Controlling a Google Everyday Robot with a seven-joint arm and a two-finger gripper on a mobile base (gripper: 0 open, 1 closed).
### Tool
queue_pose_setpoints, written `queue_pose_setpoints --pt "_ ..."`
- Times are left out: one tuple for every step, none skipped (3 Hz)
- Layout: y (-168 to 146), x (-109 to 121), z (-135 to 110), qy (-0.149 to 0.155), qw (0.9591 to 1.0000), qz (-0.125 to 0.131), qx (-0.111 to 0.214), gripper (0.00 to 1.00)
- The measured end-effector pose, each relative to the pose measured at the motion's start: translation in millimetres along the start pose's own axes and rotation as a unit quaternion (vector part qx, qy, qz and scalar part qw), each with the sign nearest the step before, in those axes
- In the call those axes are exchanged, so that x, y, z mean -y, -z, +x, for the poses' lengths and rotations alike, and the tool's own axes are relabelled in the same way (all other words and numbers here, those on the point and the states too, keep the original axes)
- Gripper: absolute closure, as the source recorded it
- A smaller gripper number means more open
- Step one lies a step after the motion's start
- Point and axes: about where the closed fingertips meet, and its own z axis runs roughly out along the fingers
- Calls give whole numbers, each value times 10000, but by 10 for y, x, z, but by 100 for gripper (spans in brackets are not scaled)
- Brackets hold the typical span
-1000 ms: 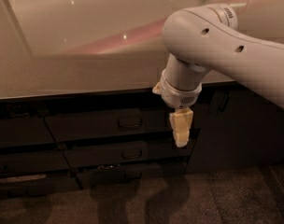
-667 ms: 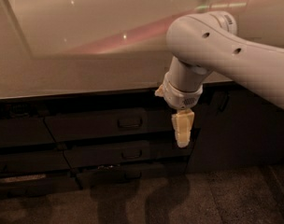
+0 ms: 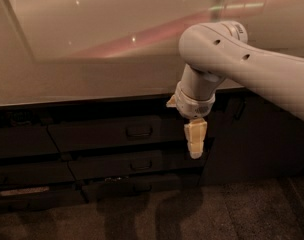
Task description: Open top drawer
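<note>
Under the bench [image 3: 67, 86] edge, the top drawer [image 3: 97, 135] is sitting shut, running left to right. The hand [image 3: 195, 140] is hanging tip-down beside its right end, the handle [image 3: 138, 132] lying to the left. Whether it is wide or narrow, cannot tell.

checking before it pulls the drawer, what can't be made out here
Camera view:
- Right end of the wide, dark-fronted top drawer: behind the cream-coloured gripper hanging just right of its small loop handle.
- Drawer's inside: behind its shut front.
- White robot arm: cut by the right edge.
- Pale strip, lower left: too dim to identify.
</note>
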Motion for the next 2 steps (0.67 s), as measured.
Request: queue_pose_setpoints --pt "-26 6 -13 239 9988 -32 431 0" --pt "-49 5 -28 539 9937 -78 975 0"
